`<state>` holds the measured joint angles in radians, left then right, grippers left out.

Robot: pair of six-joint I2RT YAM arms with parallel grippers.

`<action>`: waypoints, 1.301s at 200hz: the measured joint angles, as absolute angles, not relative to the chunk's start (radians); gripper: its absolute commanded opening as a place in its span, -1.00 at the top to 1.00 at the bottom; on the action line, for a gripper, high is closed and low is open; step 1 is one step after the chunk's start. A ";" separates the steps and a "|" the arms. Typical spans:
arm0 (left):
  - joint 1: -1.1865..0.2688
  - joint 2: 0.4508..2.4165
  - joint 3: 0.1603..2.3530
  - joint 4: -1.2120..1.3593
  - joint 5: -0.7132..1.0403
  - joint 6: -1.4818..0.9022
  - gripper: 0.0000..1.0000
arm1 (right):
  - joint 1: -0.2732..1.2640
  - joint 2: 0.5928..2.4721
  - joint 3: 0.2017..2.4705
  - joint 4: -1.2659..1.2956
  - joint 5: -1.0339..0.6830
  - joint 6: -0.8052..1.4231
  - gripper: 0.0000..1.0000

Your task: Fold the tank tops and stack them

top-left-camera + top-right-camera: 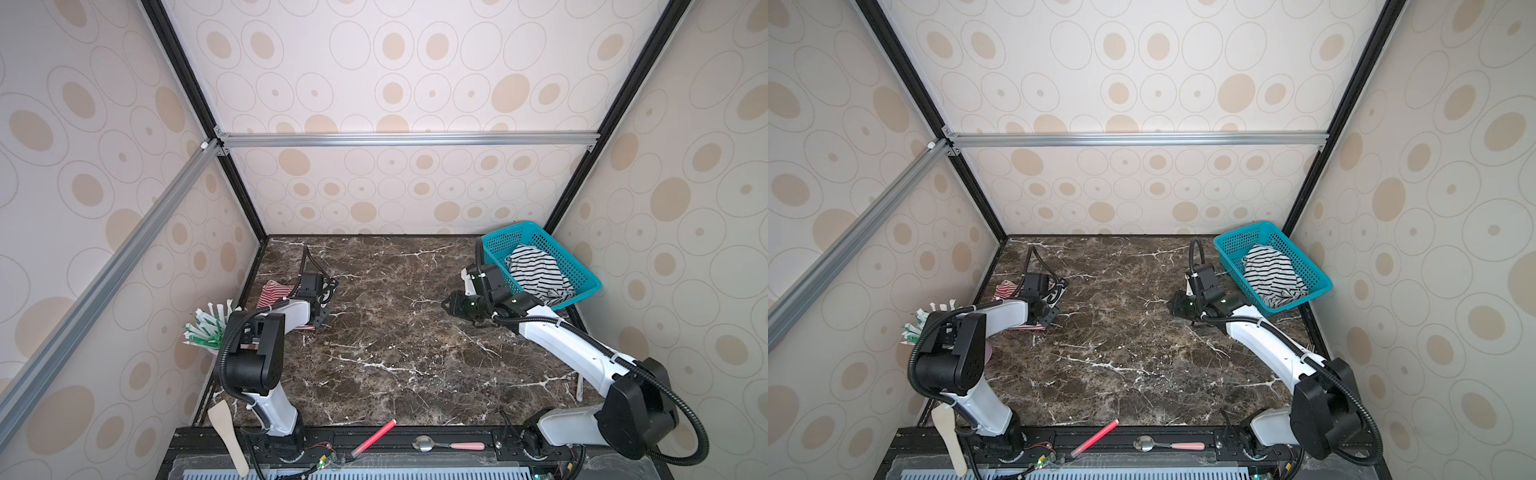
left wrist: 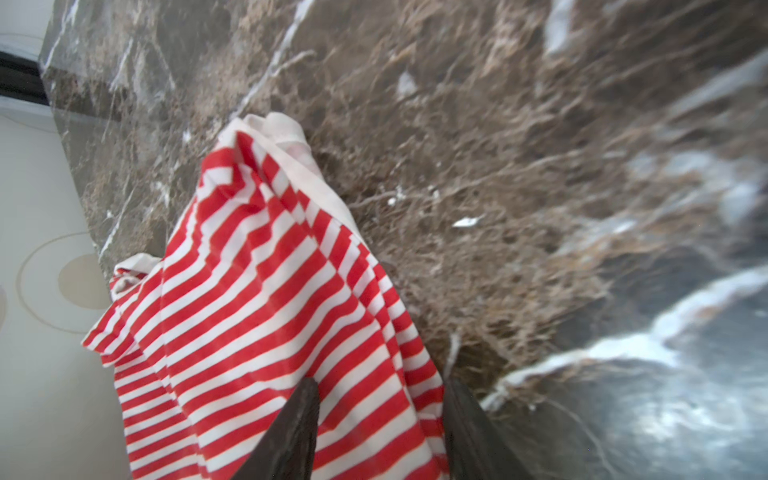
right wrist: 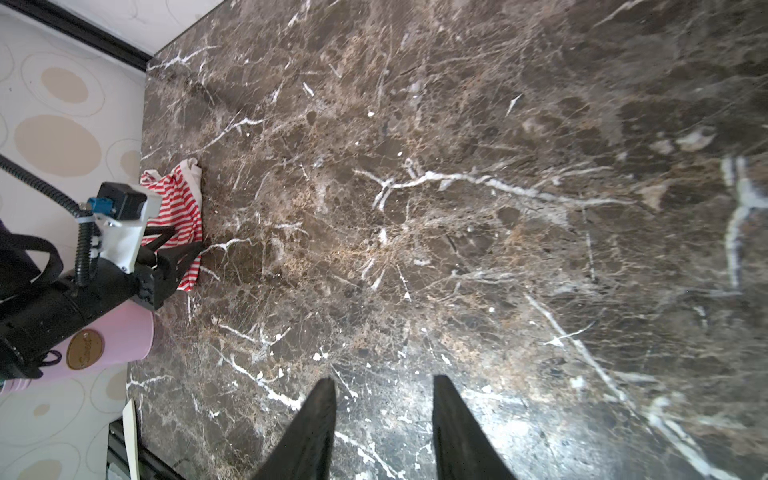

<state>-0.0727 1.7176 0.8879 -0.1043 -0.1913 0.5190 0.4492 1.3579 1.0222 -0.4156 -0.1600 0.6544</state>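
Note:
The red-and-white striped tank top (image 1: 272,291) (image 1: 1005,289) lies crumpled at the table's left edge, partly hidden under my left arm. My left gripper (image 1: 321,316) (image 2: 380,386) hovers over its right edge. The jaws stand apart and the striped cloth (image 2: 257,299) lies bunched below them. The black-and-white striped tank top (image 1: 538,276) (image 1: 1273,276) sits bunched inside the teal basket (image 1: 515,230) at the back right. My right gripper (image 1: 446,303) (image 3: 384,380) is open over bare marble just left of the basket, with nothing between its fingers. The right wrist view also shows the red top (image 3: 178,208).
A pink cup (image 3: 120,336) of wrapped sticks (image 1: 208,328) stands off the table's left edge beside my left arm. On the front rail lie a wooden spatula (image 1: 228,436), a red stick (image 1: 374,436) and a spoon (image 1: 449,445). Walls enclose three sides.

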 measured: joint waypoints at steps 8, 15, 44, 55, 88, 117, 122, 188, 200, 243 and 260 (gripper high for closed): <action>-0.068 1.720 0.891 -0.109 -0.197 0.521 0.03 | 0.433 1.356 1.031 -0.423 -0.161 0.651 0.17; -0.064 1.723 0.895 -0.112 -0.200 0.522 0.03 | 0.421 1.351 1.037 -0.427 -0.161 0.647 0.17; -0.051 1.726 0.903 -0.122 -0.184 0.525 0.03 | 0.377 1.325 1.071 -0.453 -0.162 0.627 0.13; -0.050 1.724 0.908 -0.135 -0.162 0.525 0.04 | 0.360 1.323 1.086 -0.462 -0.168 0.619 0.12; -0.051 1.684 0.911 -0.193 -0.072 0.516 0.00 | 0.314 1.323 1.116 -0.478 -0.184 0.603 0.12; -0.051 1.583 0.910 -0.194 -0.046 0.490 -0.02 | 0.313 1.324 1.116 -0.482 -0.208 0.600 0.12; -0.050 1.571 0.912 -0.189 -0.055 0.484 -0.02 | 0.313 1.324 1.116 -0.481 -0.213 0.600 0.12; 0.007 1.703 0.973 -0.137 -0.228 0.438 0.00 | 0.313 1.326 1.059 -0.455 -0.266 0.604 0.13; 0.022 1.727 0.973 -0.135 -0.243 0.430 0.00 | 0.313 1.326 1.050 -0.449 -0.273 0.604 0.14; 0.043 1.771 0.999 -0.136 -0.226 0.407 0.01 | 0.313 1.327 1.027 -0.426 -0.293 0.604 0.14; 0.042 1.804 1.032 -0.143 -0.189 0.407 0.02 | 0.313 1.330 1.020 -0.419 -0.295 0.605 0.14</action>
<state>0.0422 1.8038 1.0321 -0.1432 -0.1890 0.4072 0.3130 1.3304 1.0203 -0.4194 -0.2951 0.6048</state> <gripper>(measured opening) 0.493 0.429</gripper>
